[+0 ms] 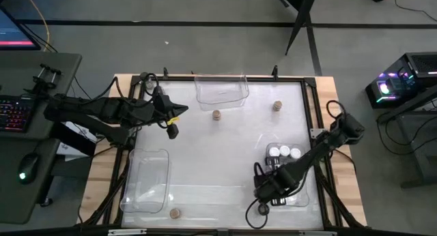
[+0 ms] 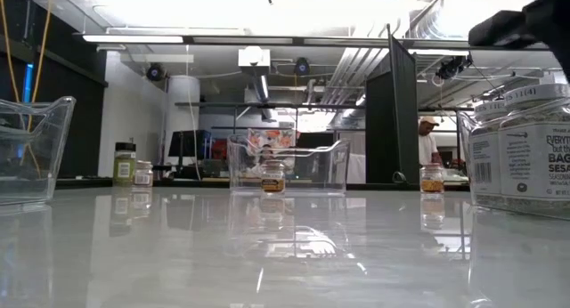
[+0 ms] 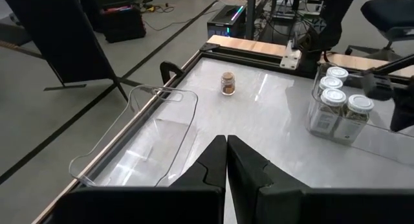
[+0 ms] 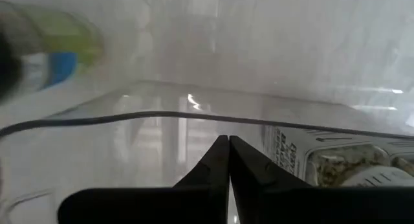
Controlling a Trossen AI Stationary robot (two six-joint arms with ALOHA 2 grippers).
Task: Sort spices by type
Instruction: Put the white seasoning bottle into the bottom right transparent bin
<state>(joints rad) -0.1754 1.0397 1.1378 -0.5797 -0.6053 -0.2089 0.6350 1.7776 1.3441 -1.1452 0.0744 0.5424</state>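
Observation:
Four white-lidded spice jars [image 1: 285, 151] stand in the clear bin [image 1: 304, 195] at the table's right; they also show in the left wrist view [image 3: 336, 107]. Tan-lidded jars stand on the bare table: one before the far bin [image 1: 216, 115], one farther right [image 1: 277, 106], one at the near edge [image 1: 175, 213]. My right gripper [image 1: 263, 195] is shut and hovers at the near left part of the right bin, its fingers [image 4: 228, 149] over the bin's rim [image 4: 129, 115]. My left gripper [image 1: 172, 130] is shut and raised over the table's far left.
An empty clear bin [image 1: 220, 91] sits at the far edge and another [image 1: 145, 181] at the near left. A small dark round thing [image 1: 261, 209] lies just near my right gripper. A blurred jar with green contents [image 4: 52, 49] shows beyond the bin wall. Open tabletop lies in the middle.

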